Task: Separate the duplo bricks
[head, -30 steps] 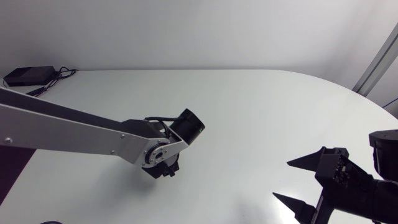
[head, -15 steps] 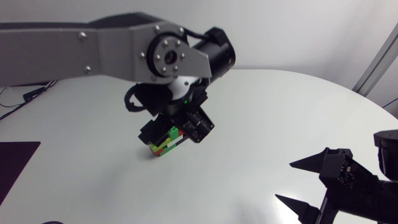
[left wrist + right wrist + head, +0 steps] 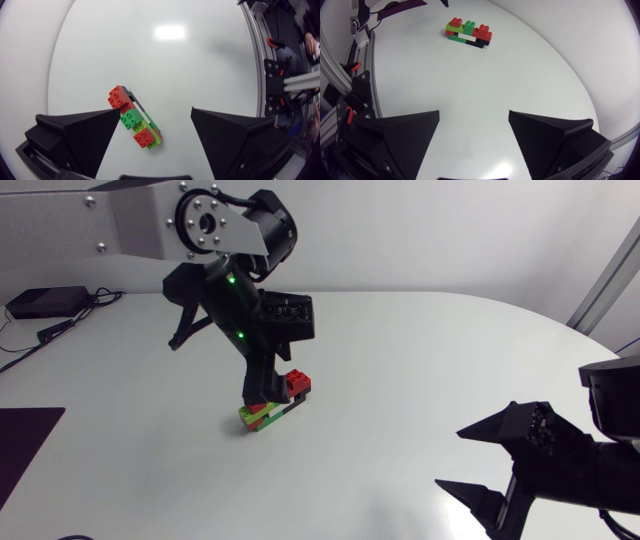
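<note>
A small stack of duplo bricks (image 3: 275, 406), red, green, lime, white and black, lies joined together on the white table (image 3: 430, 350) near its middle. My left gripper (image 3: 156, 111) hangs open well above the stack. In the left wrist view the bricks (image 3: 135, 123) sit under the gap, closer to one finger, and touch neither. In the head view one dark left finger (image 3: 262, 375) hides part of the stack. My right gripper (image 3: 450, 457) stands open at the table's near right, well apart from the bricks (image 3: 469, 32), which lie far ahead of it.
A black box with cables (image 3: 45, 302) sits at the far left back corner. The table's curved right edge (image 3: 600, 350) runs close to my right arm. Bare white surface lies between the stack and the right gripper.
My left arm has swung up and back from low over the table, uncovering the brick stack. The left gripper now hangs higher above it. The right gripper has hardly shifted.
</note>
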Tool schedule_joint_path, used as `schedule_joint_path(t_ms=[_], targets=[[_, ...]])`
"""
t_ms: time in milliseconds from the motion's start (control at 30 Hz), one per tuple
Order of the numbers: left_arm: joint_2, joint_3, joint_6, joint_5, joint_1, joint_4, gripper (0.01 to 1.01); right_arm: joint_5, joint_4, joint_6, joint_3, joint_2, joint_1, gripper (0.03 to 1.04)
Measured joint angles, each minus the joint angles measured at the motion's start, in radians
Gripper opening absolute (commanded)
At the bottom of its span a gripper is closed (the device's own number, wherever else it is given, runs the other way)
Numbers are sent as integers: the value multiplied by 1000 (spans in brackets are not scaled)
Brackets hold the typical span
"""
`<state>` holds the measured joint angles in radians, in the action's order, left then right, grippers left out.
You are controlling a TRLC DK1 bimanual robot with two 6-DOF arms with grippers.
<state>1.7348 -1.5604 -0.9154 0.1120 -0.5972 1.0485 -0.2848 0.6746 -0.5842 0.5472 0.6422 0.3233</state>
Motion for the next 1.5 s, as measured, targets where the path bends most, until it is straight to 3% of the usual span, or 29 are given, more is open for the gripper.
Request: schedule_joint_path(t_ms=[200,367,467,700,1500], targets=[[48,87,217,17,89,-142,854,0,0,0,0,6,5,997],[71,218,319,12,113,-207,766,0,2,-1,0,-2,5,997],[71,261,360,7,116,-246,766,0,4,-1,0,-12,5,997],[66,287,387,-6,125,-321,766,0,16,-1,0,-23,6,997],[25,299,390,-85,166,-333,815,1,58,-8,-22,-90,12,997]])
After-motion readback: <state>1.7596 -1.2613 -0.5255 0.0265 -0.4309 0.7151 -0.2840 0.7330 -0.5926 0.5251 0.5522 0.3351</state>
